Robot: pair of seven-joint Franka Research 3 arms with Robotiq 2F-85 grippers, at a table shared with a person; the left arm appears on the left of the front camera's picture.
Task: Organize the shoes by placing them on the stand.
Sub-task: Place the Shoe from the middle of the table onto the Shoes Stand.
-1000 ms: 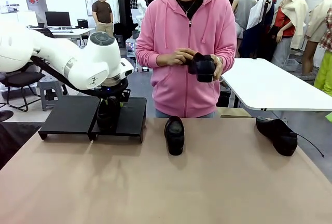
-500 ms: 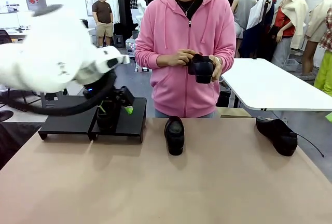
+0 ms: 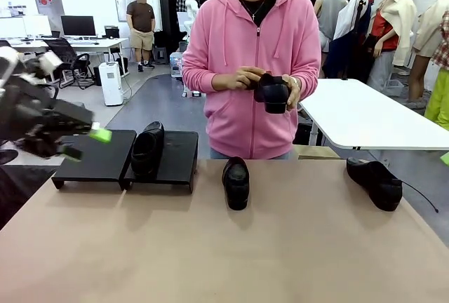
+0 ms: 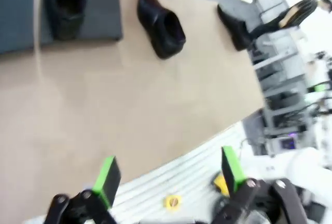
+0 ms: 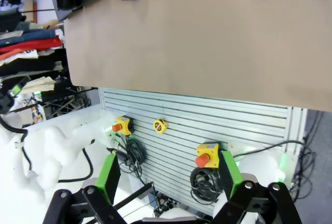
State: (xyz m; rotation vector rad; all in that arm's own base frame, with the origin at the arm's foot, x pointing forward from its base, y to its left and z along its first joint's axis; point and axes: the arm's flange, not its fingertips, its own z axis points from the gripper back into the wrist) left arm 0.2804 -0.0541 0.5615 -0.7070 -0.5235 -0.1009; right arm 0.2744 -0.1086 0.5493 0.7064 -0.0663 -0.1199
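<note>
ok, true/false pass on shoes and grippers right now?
1. A placed shoe sits on the stand. True.
2. The left gripper is shut on a shoe. False: it is open and empty, apart from every shoe.
3. The person holds a fourth shoe. True.
4. Three shoes lie on the bare table. False: two do, a middle shoe and a right shoe.
5. The right gripper is open. True.
</note>
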